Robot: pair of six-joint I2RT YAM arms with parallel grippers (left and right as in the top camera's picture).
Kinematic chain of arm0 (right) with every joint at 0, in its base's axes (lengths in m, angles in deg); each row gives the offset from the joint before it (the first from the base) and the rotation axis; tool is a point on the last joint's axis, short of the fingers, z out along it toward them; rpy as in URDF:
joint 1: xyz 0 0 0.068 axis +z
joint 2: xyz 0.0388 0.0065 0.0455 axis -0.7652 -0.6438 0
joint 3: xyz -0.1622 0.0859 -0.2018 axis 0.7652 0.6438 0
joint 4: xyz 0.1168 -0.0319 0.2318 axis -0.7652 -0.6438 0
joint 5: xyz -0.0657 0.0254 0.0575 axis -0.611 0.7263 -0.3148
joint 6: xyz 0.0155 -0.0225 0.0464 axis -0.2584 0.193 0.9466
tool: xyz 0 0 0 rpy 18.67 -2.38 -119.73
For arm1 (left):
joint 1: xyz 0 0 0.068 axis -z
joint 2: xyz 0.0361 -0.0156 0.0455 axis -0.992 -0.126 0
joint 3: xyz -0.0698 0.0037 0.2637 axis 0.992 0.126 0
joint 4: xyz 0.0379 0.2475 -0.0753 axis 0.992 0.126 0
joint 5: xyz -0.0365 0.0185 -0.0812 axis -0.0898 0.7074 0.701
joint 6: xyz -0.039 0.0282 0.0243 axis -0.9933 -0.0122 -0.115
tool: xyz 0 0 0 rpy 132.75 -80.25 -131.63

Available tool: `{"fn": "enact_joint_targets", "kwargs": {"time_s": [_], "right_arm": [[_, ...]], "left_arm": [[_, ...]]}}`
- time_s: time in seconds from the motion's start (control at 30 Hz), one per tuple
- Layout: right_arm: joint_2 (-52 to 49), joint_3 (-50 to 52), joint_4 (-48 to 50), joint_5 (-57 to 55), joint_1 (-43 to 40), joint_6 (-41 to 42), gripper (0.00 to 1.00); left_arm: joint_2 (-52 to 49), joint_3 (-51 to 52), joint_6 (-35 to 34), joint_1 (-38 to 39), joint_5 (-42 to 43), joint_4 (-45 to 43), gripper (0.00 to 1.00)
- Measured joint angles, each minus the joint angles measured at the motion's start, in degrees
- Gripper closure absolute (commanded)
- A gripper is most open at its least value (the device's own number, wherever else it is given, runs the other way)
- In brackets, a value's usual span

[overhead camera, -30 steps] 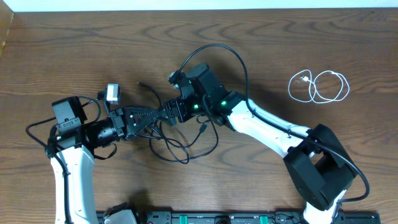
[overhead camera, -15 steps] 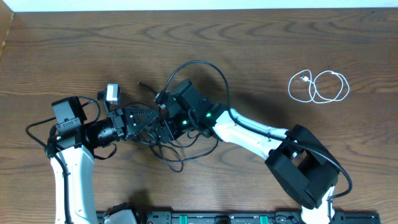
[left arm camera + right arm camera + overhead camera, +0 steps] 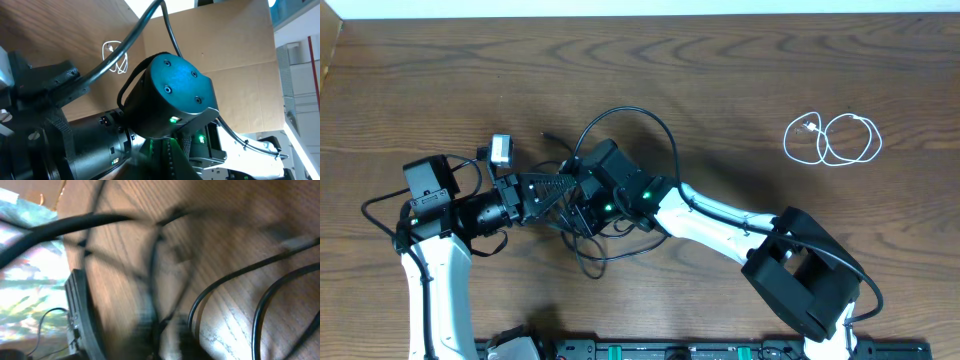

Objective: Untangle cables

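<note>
Two arms over one wooden table (image 3: 740,70), meeting left of its middle. One tangle of black cables (image 3: 598,246) there, on the wood between the middle and the near edge. Loops too closely crossed to count strand by strand, several at least. One loose black plug end poking out toward the far edge, just beyond the bunch. One white cable (image 3: 832,138), well apart from the rest, near the right edge and toward the far side. Lies flat in two rough loops side by side, touching nothing black.

One left gripper (image 3: 560,188), stretched in from the left edge and pointed right, tips at the far rim of the tangle. Clenched tight, jaws together; cannot tell of any strand pinched between. One right gripper (image 3: 578,203), set in from the near right corner and tipped down onto the same bunch. Sits just beside the left one's tips, mostly hidden from above under its own wrist. Clamped as well. Through its wrist camera only blur, dark cords running past the fingers; cannot tell of anything nipped there.

In that right wrist view, two black cords curving side by side over the wood at the right, sharp enough to count. Two green lights (image 3: 645,195) on the right arm's wrist, seen from above. From the left wrist, one round dark housing (image 3: 170,100) of the right arm filling the middle, the white cable small on the wood behind.
</note>
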Motion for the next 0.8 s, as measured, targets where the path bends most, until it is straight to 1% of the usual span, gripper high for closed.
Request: {"fn": "enact_joint_targets", "kwargs": {"time_s": [0.1,0.17,0.33,0.43,0.5,0.6,0.7,0.8], "right_arm": [[0.00,0.00,0.02,-1.25,-0.81,-0.22,0.99],[0.35,-0.02,-0.15,-1.51,-2.82,-0.35,0.99],[5.35,0.00,-2.78,-2.56,-11.58,-0.61,0.99],[11.15,-0.02,-5.95,-3.13,-18.08,-1.07,0.99],[14.73,-0.02,-9.14,-3.28,-21.64,-2.12,0.99],[18.32,-0.04,-13.35,-3.17,-25.99,-3.78,0.99],[20.26,-0.04,-17.42,-3.02,-31.04,-4.72,0.99],[20.85,-0.02,-20.81,-2.97,-37.13,-5.33,0.99]], "left_arm": [[0.00,0.00,-0.02,0.00,-1.09,0.00,0.93],[0.00,0.00,-0.02,0.00,-1.75,0.00,0.93],[0.00,0.00,-0.02,0.00,-3.06,-0.07,0.93],[0.00,0.00,-0.44,0.00,-5.40,-0.09,0.93],[0.00,0.00,-1.79,0.00,-8.61,-0.09,0.92],[0.02,0.00,-5.46,-0.07,-15.61,-0.04,0.92],[0.00,0.00,-9.51,-1.40,-23.54,0.11,0.93],[0.02,0.00,-12.59,-4.15,-29.22,0.33,0.93]]}}
